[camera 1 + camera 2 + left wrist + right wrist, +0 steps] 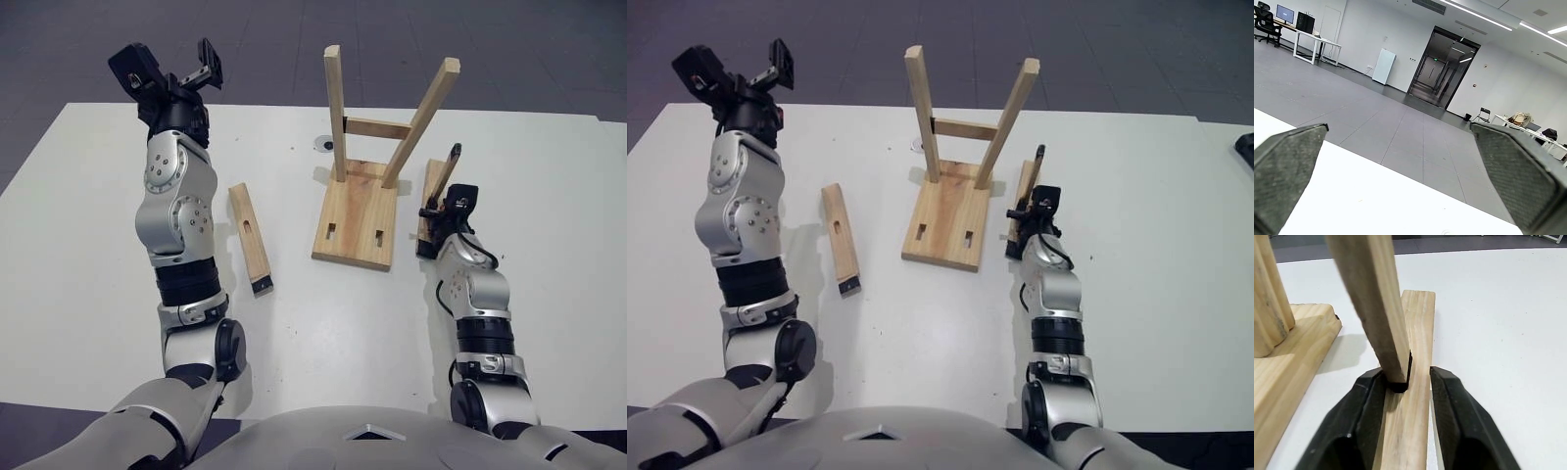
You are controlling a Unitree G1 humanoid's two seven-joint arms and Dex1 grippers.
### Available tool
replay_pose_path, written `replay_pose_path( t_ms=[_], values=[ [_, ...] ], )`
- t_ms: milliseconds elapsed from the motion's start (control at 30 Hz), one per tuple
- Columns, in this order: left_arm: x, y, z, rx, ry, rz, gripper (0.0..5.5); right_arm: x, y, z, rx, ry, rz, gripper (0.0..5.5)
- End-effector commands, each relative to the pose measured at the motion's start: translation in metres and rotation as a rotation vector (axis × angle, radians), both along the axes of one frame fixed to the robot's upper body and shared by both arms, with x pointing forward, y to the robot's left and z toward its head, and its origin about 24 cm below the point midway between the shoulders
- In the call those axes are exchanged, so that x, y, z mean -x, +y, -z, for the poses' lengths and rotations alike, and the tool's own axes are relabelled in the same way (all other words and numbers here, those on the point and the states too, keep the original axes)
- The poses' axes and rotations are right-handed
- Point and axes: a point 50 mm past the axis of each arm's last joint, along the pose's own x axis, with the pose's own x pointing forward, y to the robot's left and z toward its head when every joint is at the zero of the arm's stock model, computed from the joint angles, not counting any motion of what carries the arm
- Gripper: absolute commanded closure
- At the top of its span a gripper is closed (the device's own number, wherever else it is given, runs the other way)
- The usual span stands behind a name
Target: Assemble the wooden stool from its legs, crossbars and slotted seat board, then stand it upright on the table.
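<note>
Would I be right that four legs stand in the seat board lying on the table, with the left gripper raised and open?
Not quite: the left eye view shows only two legs standing in the seat board; its two near slots are empty. The left gripper is indeed raised and open.

Left arm raised, fingers spread wide; right arm lowered forward.

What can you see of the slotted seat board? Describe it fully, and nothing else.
The seat board is a pale, rectangular wooden plank lying flat on the white table. Two small rectangular slots near its closer end are empty. At its far end a left leg and a right leg stand up from it, spreading apart toward their tops, joined by a crossbar.
</note>
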Motion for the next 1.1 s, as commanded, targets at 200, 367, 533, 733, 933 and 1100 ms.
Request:
replay_pose_path(
  t_ms=[200, 367, 533, 733, 933, 1100],
  values=[
    [-0.001, 0.002, -0.005, 0.007, -0.022, -0.019, 0.1, -0.003, -0.003, -0.005, -0.008, 0.033, -0.001, 2.36],
    [0.0, 0.003, -0.005, 0.006, -0.025, -0.02, 0.1, 0.001, -0.004, -0.012, 0.0, 0.038, -0.004, 1.65],
    [0.001, 0.004, -0.006, 0.007, -0.022, -0.025, 0.1, 0.001, 0.0, -0.026, -0.012, 0.05, -0.012, 0.96],
    [0.001, 0.002, -0.006, 0.008, -0.019, -0.024, 0.1, 0.005, -0.003, -0.048, -0.007, 0.036, -0.051, 0.11],
    [0.002, 0.006, -0.002, 0.008, -0.009, -0.041, 0.1, 0.011, -0.006, -0.086, 0.01, -0.107, -0.139, 0.11],
    [0.0, 0.003, -0.001, 0.009, -0.005, -0.035, 0.1, 0.002, -0.002, -0.085, 0.018, -0.095, -0.153, 0.11]
  ],
)
